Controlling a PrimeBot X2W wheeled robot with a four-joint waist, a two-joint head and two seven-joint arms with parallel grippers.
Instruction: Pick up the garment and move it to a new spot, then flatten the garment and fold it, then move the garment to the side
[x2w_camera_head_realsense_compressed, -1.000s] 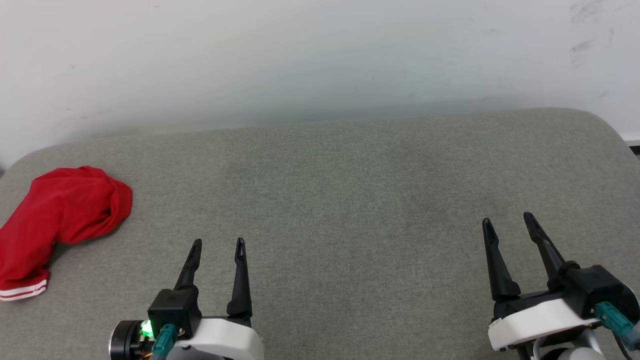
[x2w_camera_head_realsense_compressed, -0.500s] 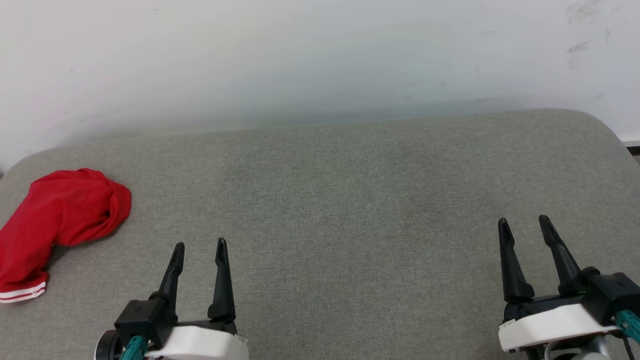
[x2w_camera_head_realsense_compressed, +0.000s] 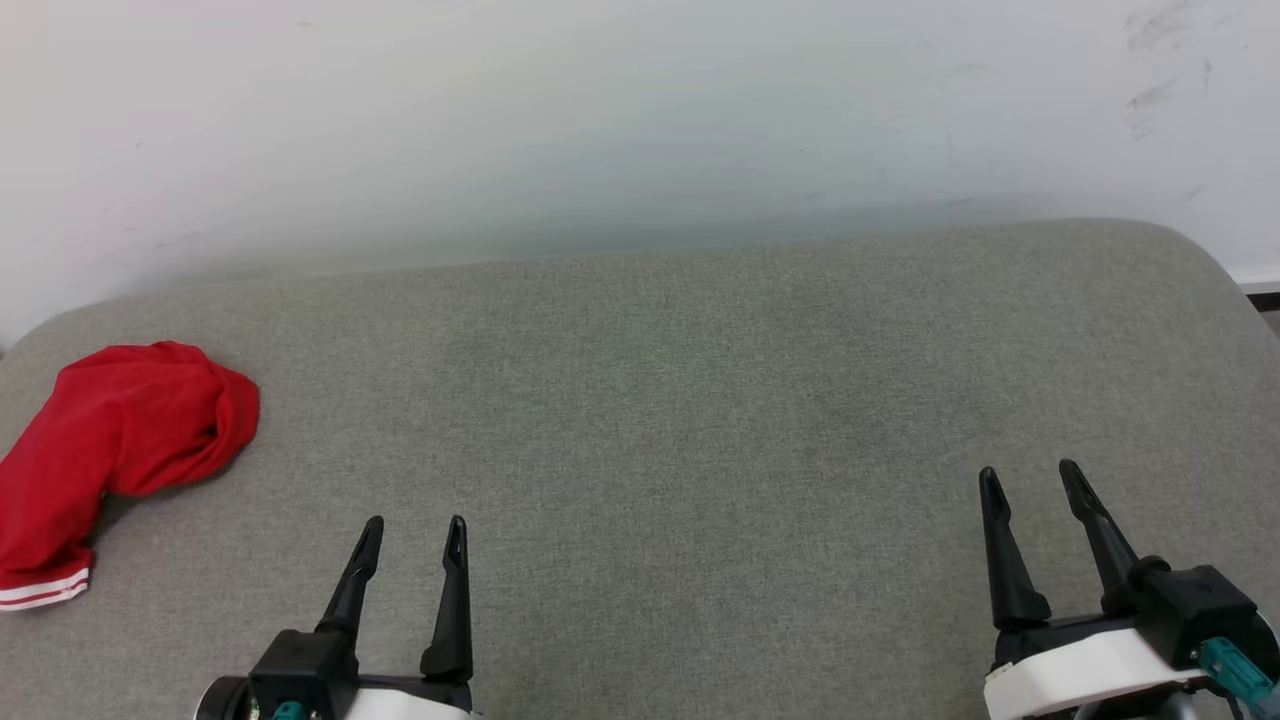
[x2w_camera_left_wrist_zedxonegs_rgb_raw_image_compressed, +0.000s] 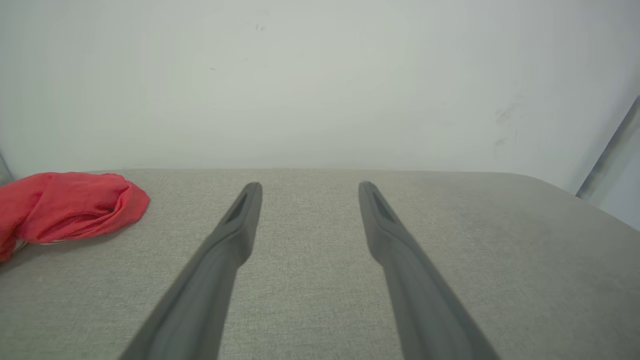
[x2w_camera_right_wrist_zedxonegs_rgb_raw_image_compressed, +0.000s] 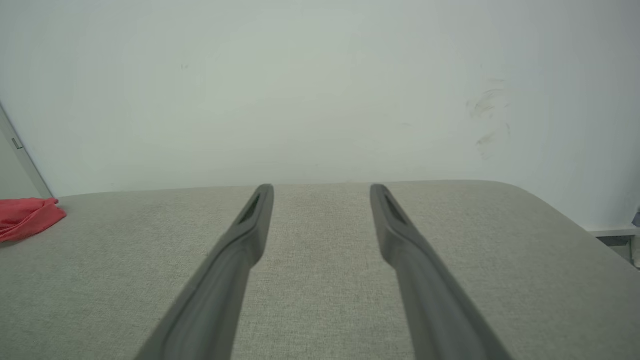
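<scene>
The garment (x2w_camera_head_realsense_compressed: 110, 450) is a crumpled red heap with a red-white striped hem, lying at the far left of the grey padded surface (x2w_camera_head_realsense_compressed: 700, 400); its left part runs off the head view. The left wrist view has the garment (x2w_camera_left_wrist_zedxonegs_rgb_raw_image_compressed: 70, 205) at its left edge, and the right wrist view catches a corner of the garment (x2w_camera_right_wrist_zedxonegs_rgb_raw_image_compressed: 27, 217). My left gripper (x2w_camera_head_realsense_compressed: 414, 527) hovers open near the front edge, well right of the garment, nothing between its fingers. My right gripper (x2w_camera_head_realsense_compressed: 1030, 473) stands open and empty at the lower right.
A white wall (x2w_camera_head_realsense_compressed: 640, 120) rises right behind the padded surface. The surface rounds off at its right corner (x2w_camera_head_realsense_compressed: 1215, 265), with a dark strip of floor (x2w_camera_head_realsense_compressed: 1262, 290) beyond.
Both grippers have drawn back toward the front edge, the left one also shifting slightly left. The garment lies unchanged; the head view has shifted a little.
</scene>
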